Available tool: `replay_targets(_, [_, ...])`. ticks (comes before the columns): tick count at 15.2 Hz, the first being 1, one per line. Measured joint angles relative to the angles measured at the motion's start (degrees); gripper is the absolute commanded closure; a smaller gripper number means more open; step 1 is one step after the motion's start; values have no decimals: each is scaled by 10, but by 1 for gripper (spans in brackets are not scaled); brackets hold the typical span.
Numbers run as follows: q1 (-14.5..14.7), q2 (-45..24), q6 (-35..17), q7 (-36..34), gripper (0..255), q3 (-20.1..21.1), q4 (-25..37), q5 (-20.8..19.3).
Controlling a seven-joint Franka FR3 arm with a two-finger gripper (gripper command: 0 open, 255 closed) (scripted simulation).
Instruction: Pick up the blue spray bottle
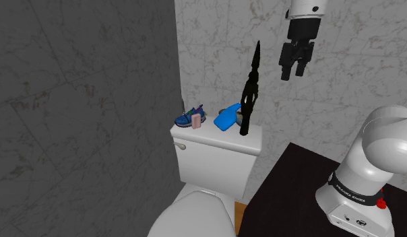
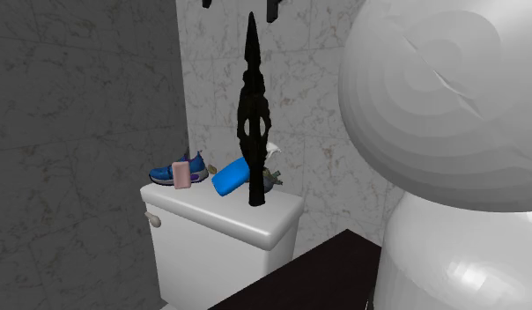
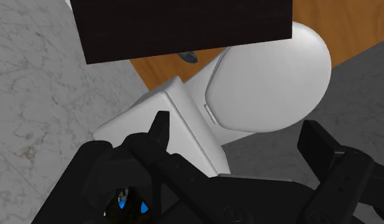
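The blue spray bottle (image 1: 226, 119) lies on its side on the white toilet tank lid (image 1: 203, 136), its pale trigger head (image 2: 271, 157) toward the wall. A tall black spiked figurine (image 1: 250, 87) stands right beside it, partly covering it. My gripper (image 1: 294, 69) hangs open high above the tank, up and to the shoulder view's right of the figurine's tip, holding nothing. In the wrist view the gripper (image 3: 238, 132) looks down on the tank (image 3: 178, 118), and small blue patches (image 3: 123, 202) show among black shapes.
A blue shoe (image 1: 189, 118) with a pink block (image 1: 197, 121) sits on the tank's other end. The toilet's closed lid (image 3: 267, 79) lies below, by a wood floor (image 3: 162, 67). Marble walls close in behind and beside. My dark stand (image 1: 290, 188) is nearby.
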State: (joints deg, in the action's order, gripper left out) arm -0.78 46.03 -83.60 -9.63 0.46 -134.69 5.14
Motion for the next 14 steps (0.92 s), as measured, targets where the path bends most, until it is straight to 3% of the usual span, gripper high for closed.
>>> replay_targets(4, [6,-17,-14,59,0,-29,-6,-23])
replay_targets(14, [38,-163,-111,345,0,-158,10,-113])
